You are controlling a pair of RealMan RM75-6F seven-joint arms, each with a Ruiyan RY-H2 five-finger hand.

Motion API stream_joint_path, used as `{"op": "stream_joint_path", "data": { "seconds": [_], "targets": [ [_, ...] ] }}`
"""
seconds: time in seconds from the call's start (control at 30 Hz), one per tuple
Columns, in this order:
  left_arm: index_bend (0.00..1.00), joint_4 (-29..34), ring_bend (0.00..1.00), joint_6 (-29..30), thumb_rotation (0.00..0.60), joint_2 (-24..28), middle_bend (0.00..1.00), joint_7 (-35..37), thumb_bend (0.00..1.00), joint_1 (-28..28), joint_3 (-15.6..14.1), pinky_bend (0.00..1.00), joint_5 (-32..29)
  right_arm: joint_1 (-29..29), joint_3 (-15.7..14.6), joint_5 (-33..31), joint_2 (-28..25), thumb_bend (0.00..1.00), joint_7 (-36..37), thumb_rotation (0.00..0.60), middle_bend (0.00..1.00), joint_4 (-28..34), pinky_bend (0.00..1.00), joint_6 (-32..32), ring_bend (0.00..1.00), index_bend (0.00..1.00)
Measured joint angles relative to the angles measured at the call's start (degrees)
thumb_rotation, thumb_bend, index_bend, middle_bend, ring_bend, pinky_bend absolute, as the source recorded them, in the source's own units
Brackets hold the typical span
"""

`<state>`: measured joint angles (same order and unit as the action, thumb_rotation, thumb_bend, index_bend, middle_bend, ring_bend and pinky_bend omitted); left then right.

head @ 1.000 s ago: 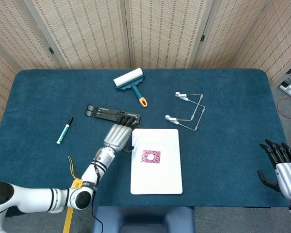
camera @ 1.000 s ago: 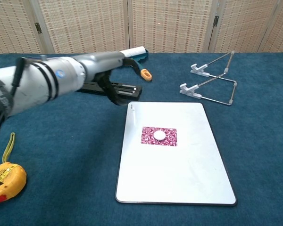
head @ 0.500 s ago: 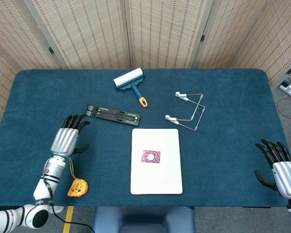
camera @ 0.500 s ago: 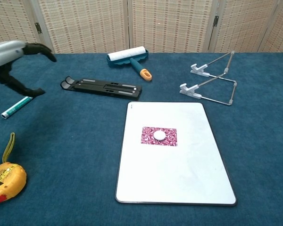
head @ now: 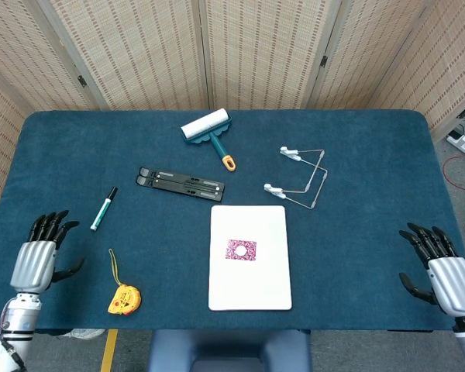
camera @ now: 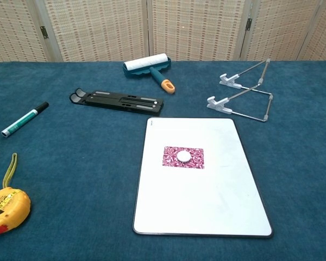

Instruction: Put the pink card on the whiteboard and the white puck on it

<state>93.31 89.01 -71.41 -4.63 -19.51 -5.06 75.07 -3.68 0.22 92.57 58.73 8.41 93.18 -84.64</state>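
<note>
The whiteboard (head: 249, 288) (camera: 206, 206) lies flat near the table's front middle. On it rests the pink patterned card (head: 240, 250) (camera: 195, 157), and the small white puck (head: 239, 249) (camera: 183, 156) sits on the card's centre. My left hand (head: 39, 256) hovers at the front left edge of the table, fingers spread, holding nothing. My right hand (head: 438, 267) hangs at the front right edge, fingers apart and empty. Neither hand shows in the chest view.
A black folded stand (head: 180, 181) (camera: 117, 100) lies behind the board. A lint roller (head: 208, 129) (camera: 149, 66) is further back, a wire stand (head: 298, 178) (camera: 242, 92) at right. A green marker (head: 103, 208) (camera: 24, 119) and yellow tape measure (head: 122, 298) (camera: 5, 205) lie at left.
My left arm has pulled back from beside the board to the table's front left edge and left the chest view. The card, puck and board have stayed put.
</note>
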Motion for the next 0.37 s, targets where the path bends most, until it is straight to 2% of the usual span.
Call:
{"op": "stream_joint_path", "data": {
  "seconds": [0.37],
  "targets": [
    [0.23, 1.5, 0.07, 2.3, 0.600, 1.9, 0.12, -1.7, 0.31, 5.4, -0.5, 0.00, 4.0, 0.2, 0.0, 0.0, 2.1, 0.37, -4.0, 0.600, 0.10, 0.2, 0.00, -0.7, 0.09, 0.13]
  ]
}}
